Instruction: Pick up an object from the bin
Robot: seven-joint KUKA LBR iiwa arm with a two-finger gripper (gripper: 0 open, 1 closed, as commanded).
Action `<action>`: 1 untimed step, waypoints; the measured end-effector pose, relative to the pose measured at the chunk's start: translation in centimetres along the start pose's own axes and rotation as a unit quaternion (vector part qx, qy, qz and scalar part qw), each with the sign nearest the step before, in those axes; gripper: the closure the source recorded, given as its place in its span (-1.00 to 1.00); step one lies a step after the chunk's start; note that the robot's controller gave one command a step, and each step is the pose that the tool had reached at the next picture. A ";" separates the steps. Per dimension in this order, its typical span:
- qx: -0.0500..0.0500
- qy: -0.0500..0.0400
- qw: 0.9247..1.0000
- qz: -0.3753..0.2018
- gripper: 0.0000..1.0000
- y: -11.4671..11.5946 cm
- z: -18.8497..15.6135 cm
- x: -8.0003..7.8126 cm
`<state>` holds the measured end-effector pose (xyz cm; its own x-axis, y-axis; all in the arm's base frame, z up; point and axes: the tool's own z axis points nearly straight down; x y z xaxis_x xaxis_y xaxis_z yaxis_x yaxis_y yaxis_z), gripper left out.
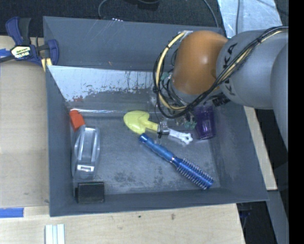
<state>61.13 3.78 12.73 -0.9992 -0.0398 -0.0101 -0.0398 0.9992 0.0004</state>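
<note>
Where the gripper (163, 129) hangs near the grey metal bin's (58, 136) centre, a yellow rounded plastic piece (136, 121) is noted just beside it at 9 o'clock. A blue bristled plastic hairbrush (175, 160), axis running 10 to 4, lies at 5 o'clock. Gripper opening cannot be told; nothing is seen held.

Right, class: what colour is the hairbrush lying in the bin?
The hairbrush is blue, handle and bristled head alike; the camera view shows it best.
</note>
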 end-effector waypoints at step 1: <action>0.000 0.006 1.000 0.004 -1.00 -0.2 3.4 0.7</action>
<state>60.50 3.58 9.35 -0.9995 -0.0315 0.0011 -0.0315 0.9995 0.0005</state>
